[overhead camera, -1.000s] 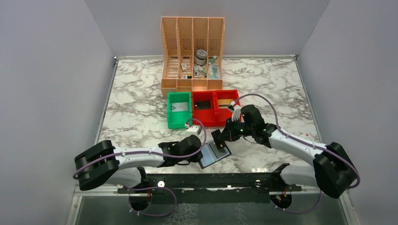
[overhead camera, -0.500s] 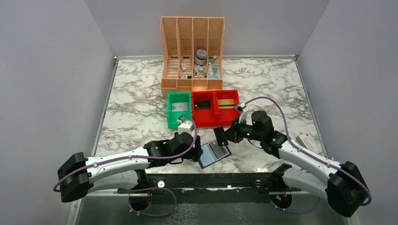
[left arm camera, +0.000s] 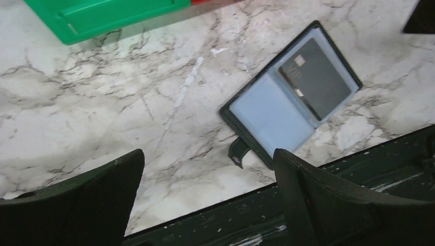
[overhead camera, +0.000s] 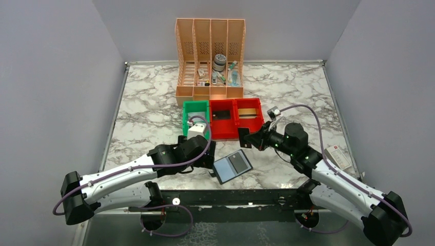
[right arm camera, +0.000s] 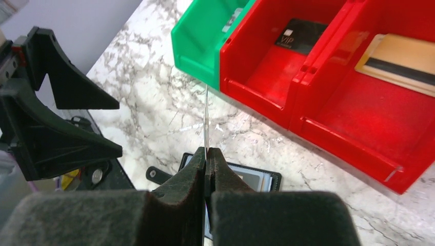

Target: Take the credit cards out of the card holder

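Hiding its print, pinched card (right arm camera: 205, 120) (edge-on)

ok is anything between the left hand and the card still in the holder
Nothing visible does. The left hand is open, the card holder lies open on the table ahead of it, and the dark card shows in its pocket. The right hand holds a second card.

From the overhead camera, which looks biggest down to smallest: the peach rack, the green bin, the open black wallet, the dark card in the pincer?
1. peach rack
2. green bin
3. open black wallet, only slightly smaller than the bin
4. dark card in the right pincer, clearly smallest though held nearer the camera
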Robot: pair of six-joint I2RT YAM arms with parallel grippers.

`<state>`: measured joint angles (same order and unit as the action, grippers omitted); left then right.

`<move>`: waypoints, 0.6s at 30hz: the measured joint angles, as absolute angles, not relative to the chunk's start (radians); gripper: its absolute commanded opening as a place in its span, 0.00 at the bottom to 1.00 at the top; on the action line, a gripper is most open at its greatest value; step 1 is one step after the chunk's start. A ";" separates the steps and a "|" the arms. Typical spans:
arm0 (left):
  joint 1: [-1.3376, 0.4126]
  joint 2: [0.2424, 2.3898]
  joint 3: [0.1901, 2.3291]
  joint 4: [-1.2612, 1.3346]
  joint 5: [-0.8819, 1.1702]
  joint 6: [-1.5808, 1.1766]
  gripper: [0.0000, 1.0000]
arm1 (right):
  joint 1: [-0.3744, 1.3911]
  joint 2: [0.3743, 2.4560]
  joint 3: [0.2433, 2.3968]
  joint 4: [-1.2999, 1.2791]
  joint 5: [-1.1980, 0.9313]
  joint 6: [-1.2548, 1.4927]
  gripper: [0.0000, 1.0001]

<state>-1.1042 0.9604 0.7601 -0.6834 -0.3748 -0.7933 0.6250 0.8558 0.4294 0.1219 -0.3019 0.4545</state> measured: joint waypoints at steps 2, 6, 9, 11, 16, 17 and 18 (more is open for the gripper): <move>-1.096 0.952 0.763 -0.715 -0.389 -0.791 0.99 | 0.625 0.826 0.429 0.111 -0.274 0.459 0.01; -1.089 0.916 0.763 -0.777 -0.411 -0.788 0.99 | 0.624 0.779 0.431 0.087 -0.256 0.476 0.01; -1.088 0.879 0.763 -0.796 -0.436 -0.787 0.99 | 0.624 0.774 0.438 0.056 -0.273 0.493 0.01; -1.088 0.866 0.763 -0.798 -0.451 -0.787 0.99 | 0.624 0.774 0.440 0.040 -0.290 0.497 0.01; -1.088 0.863 0.763 -0.801 -0.468 -0.787 0.99 | 0.624 0.776 0.472 -0.015 -0.312 0.492 0.01; -1.088 0.862 0.763 -0.802 -0.473 -0.787 0.99 | 0.624 0.779 0.482 -0.020 -0.312 0.490 0.01; -1.088 0.862 0.763 -0.802 -0.476 -0.786 0.99 | 0.624 0.782 0.492 -0.023 -0.313 0.485 0.01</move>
